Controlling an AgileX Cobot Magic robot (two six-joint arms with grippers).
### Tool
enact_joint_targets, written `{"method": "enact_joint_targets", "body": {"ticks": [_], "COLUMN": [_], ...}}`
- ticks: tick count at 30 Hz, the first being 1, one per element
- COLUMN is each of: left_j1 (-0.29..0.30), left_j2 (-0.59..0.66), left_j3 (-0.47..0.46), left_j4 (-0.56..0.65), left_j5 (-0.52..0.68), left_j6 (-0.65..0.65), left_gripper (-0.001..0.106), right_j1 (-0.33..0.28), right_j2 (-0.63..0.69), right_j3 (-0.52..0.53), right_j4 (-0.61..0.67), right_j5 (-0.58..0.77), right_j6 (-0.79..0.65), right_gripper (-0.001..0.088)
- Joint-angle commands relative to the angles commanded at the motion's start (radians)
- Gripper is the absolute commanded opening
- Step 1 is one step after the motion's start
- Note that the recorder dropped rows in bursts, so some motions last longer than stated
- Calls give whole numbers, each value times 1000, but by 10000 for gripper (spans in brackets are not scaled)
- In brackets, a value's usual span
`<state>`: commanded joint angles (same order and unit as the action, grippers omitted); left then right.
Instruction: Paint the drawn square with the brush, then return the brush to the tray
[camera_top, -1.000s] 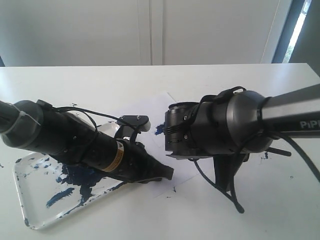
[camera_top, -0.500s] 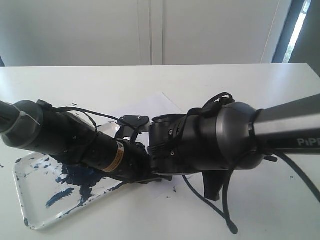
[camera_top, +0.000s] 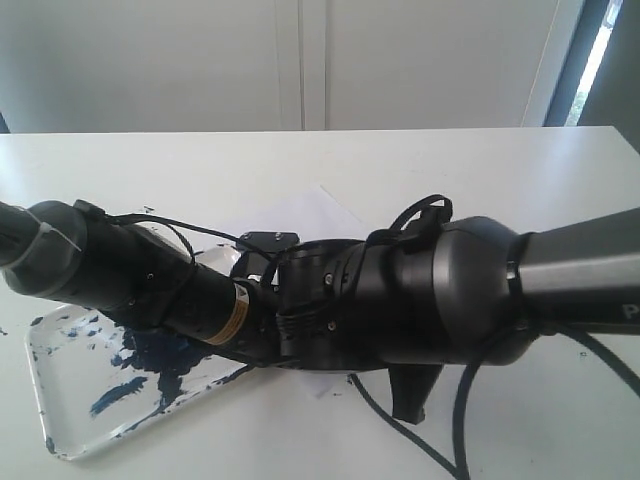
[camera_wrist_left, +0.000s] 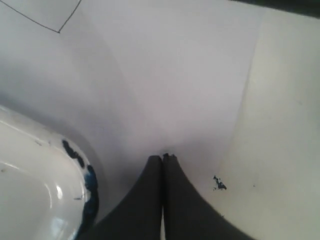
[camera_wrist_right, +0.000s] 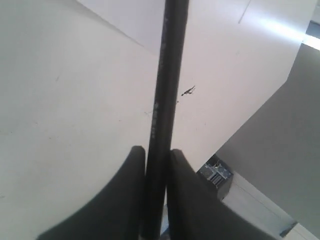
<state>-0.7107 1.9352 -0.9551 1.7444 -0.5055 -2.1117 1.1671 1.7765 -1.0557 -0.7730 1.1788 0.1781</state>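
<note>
Gripping brush (camera_wrist_right: 162, 90), right tool (camera_wrist_right: 156, 151); shaft sticks out forward between its jaws.

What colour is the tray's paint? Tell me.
Dark blue; the tray shows it best in the exterior view.

The shallow white plastic tray (camera_top: 75, 395) is gleaming glossy under its smeared dark blue paint. The flat white paper sheet (camera_wrist_left: 175, 75) is looking matt and smooth. The long thin black brush (camera_wrist_right: 164, 90) is showing a smooth satin sheen. The white table (camera_top: 450, 170) is looking matt.
</note>
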Motion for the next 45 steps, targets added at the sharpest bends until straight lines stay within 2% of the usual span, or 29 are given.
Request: {"method": "enact_joint_targets", "body": {"ticks": [6,14,18,22,25,30,35,40,45], "left_j1": [2,21,59,123,168,209,211,211,211], "left_j2": [-15,-121,-162,-207,-246,-305,-329,-329,-329], "left_j3": [0,0,21,71,95,107,107,107,107], "left_j4": [0,0,0,0,0,0,0,0,0], "left_j5": [2,-9,-24,-23,-25,-66,-52,-36,33], "left_j6": [0,33,33,43,43,47,47,47,49], "left_gripper": [0,0,0,0,0,0,0,0,0], "right_j1": [-7,-69,-97,-122,-130,-133,-142,-158,-162], "right_j2": [0,0,0,0,0,0,0,0,0], "right_j3": [0,0,0,0,0,0,0,0,0], "right_j4": [-17,-70,-77,-77,-73,-74,-79,-141,-141], "right_j5": [0,-2,-8,-25,-42,-44,-40,-5,-4], "right_j6": [4,11,15,15,15,15,15,72,72], "right_gripper": [0,0,0,0,0,0,0,0,0]}}
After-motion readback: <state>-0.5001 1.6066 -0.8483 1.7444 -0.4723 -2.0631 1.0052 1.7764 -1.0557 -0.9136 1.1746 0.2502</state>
